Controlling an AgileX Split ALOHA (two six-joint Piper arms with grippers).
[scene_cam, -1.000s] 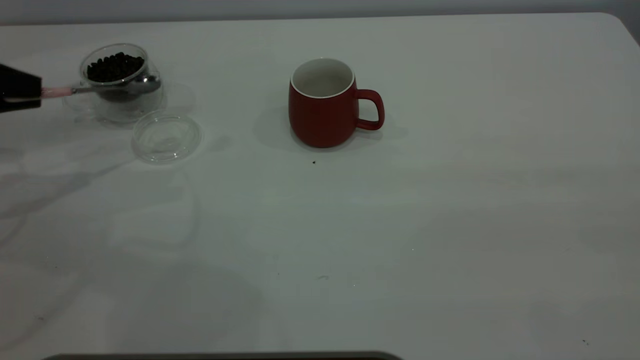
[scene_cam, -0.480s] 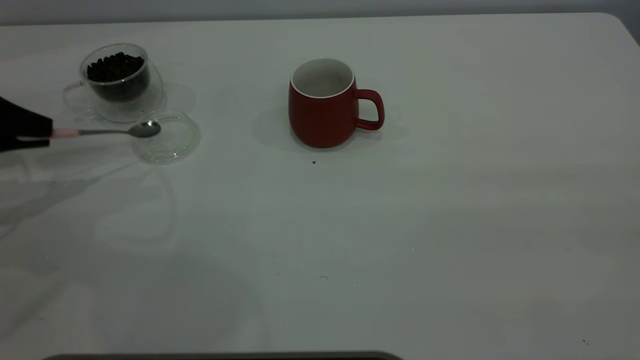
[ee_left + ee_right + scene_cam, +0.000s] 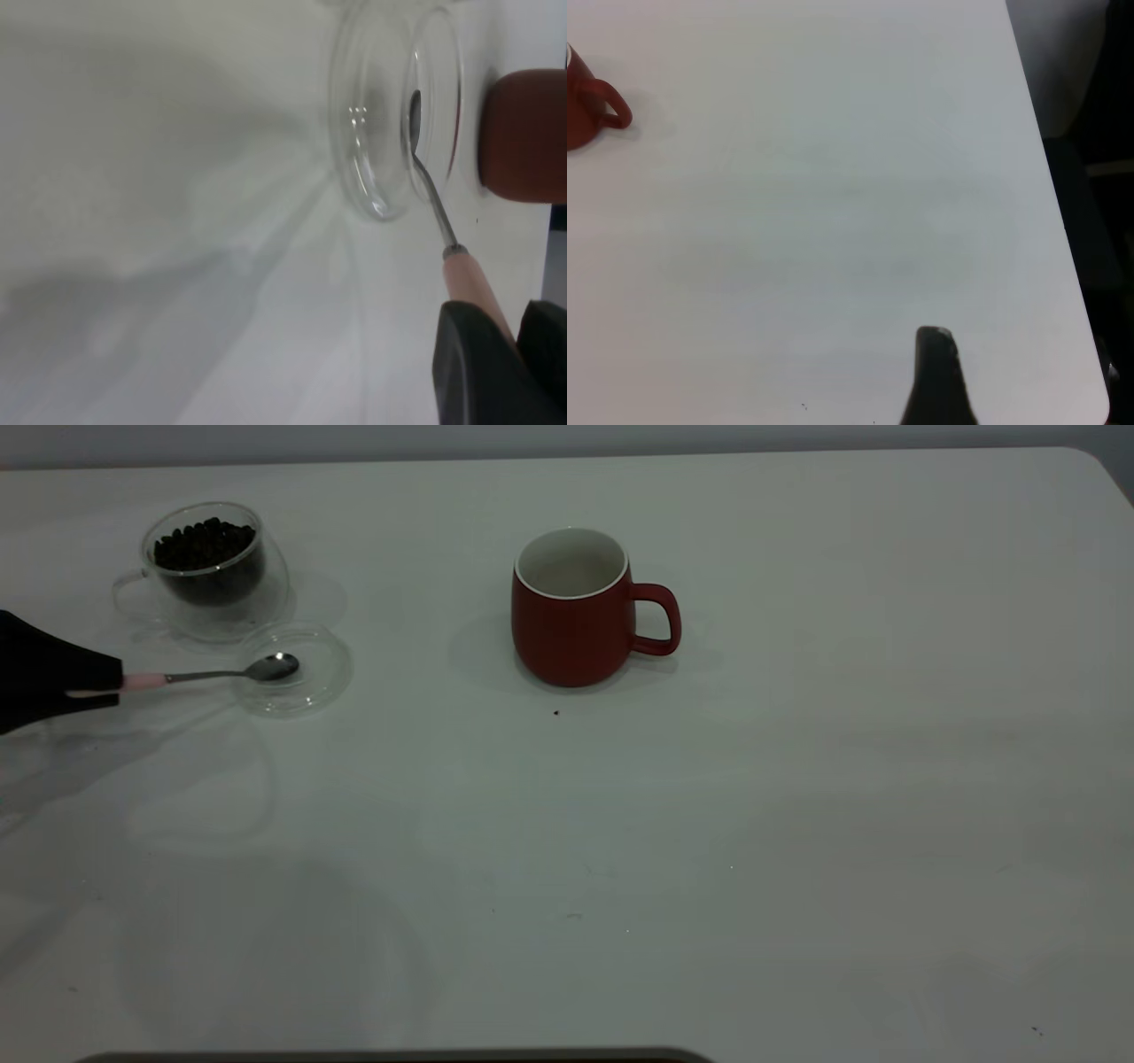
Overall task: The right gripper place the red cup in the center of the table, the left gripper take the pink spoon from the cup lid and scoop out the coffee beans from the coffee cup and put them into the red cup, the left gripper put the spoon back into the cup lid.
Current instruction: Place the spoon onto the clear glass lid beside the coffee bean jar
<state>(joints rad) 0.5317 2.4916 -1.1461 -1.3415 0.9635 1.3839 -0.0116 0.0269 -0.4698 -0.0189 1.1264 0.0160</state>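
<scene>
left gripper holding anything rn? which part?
Yes: the left gripper pinches the pink spoon by its pink handle end; the bowl is over the cup lid.

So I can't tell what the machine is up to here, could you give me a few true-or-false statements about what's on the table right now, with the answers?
1. The left end effector holds the pink spoon by its handle. True.
2. The spoon's bowl is over the coffee cup. False: it is over the cup lid, beside that cup.
3. The red cup is lying on its side. False: it stands upright, its handle towards the right arm's side.
4. The coffee beans fill the glass cup's inside. True.
5. The right end effector is gripping the red cup. False: it is far from it, above bare table.
</scene>
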